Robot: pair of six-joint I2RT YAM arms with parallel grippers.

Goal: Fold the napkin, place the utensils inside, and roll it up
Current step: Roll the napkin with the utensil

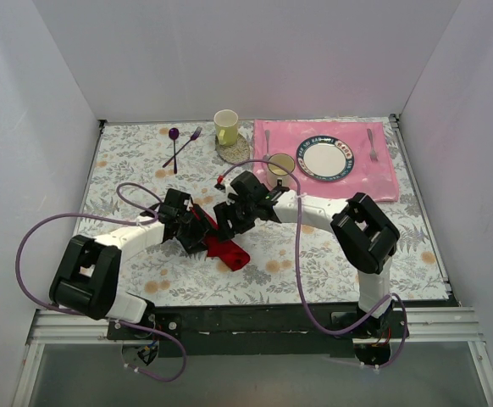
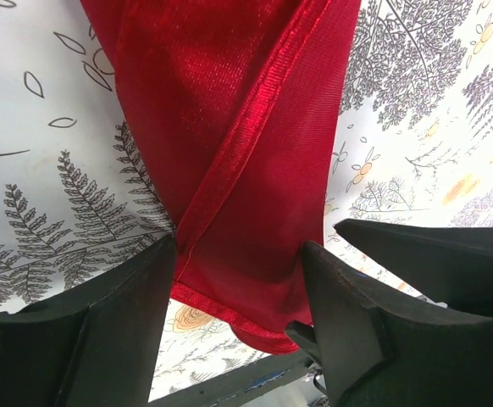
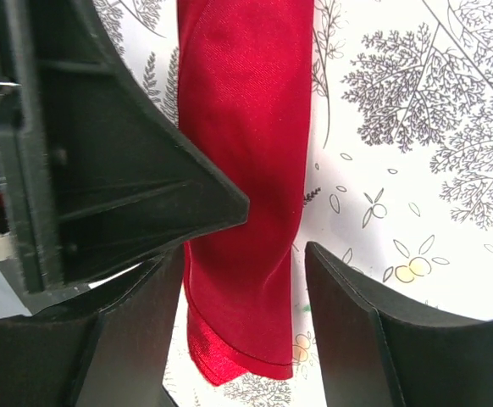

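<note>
One napkin point(image 2: 255, 170), between left fingers point(image 2: 102, 339), between right fingers point(image 3: 373, 339)

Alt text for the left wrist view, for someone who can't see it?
A narrow folded red napkin lies on a fern-printed tablecloth, running between the two black fingers of the left gripper, which sit against its long edges. Part of the right gripper juts in at the right.
</note>
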